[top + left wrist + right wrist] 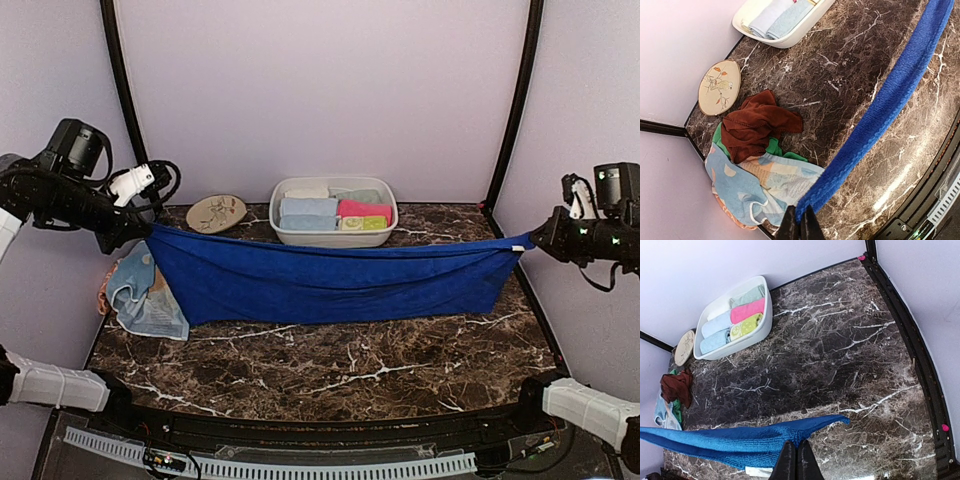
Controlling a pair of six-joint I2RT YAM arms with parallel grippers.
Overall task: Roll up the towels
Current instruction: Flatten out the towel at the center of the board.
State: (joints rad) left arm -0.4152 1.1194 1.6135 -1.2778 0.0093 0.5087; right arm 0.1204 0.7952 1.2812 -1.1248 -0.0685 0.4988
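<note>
A royal blue towel (330, 282) hangs stretched across the table, held up by its two top corners. My left gripper (143, 233) is shut on its left corner, and my right gripper (532, 240) is shut on its right corner. In the left wrist view the blue towel (890, 100) runs as a taut band away from the left gripper (800, 226). From the right wrist, the blue towel (730, 442) spreads leftwards from the right gripper (795, 460). A heap of loose towels (760, 165) lies at the left edge: rust-brown on top, green beneath, and a pale blue patterned one.
A white oval tub (334, 212) with several rolled towels stands at the back centre. A cream oval plate (216, 212) with a leaf pattern lies to its left. The heap of towels (145, 295) sits by the left wall. Black frame posts (124, 90) rise at both back corners.
</note>
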